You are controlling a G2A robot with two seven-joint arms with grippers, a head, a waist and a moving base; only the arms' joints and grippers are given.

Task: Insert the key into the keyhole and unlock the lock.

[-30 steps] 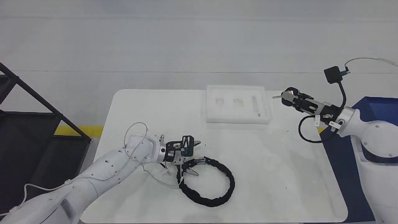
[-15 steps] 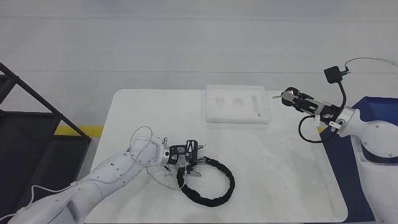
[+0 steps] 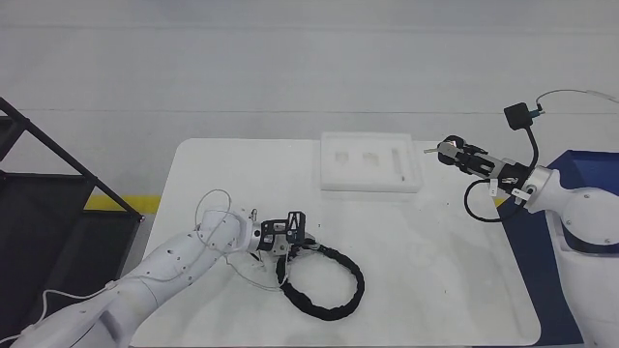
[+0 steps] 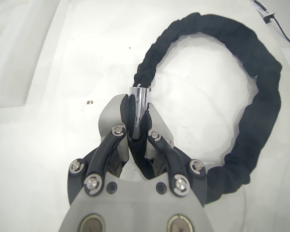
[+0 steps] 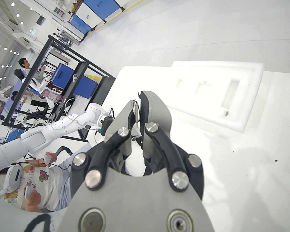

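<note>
Our left gripper (image 4: pixel 137 119), fingers pinching the metal end (image 4: pixel 140 97) of the lock (image 4: pixel 256 73), had turned slightly; the right gripper (image 5: pixel 137 112), pinching the key (image 3: pixel 431 151), stayed well apart. We judged insertion not yet begun.

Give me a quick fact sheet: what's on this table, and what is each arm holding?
Main object: lock, a black fabric-sleeved loop with a chrome end, lying on the table
Left jaws: shut on the chrome end
Right jaws: shut on the key, held up near the table's far right corner
Key in keyhole: not yet; key and lock are well apart
Also there: white foam tray at the far edge
</note>
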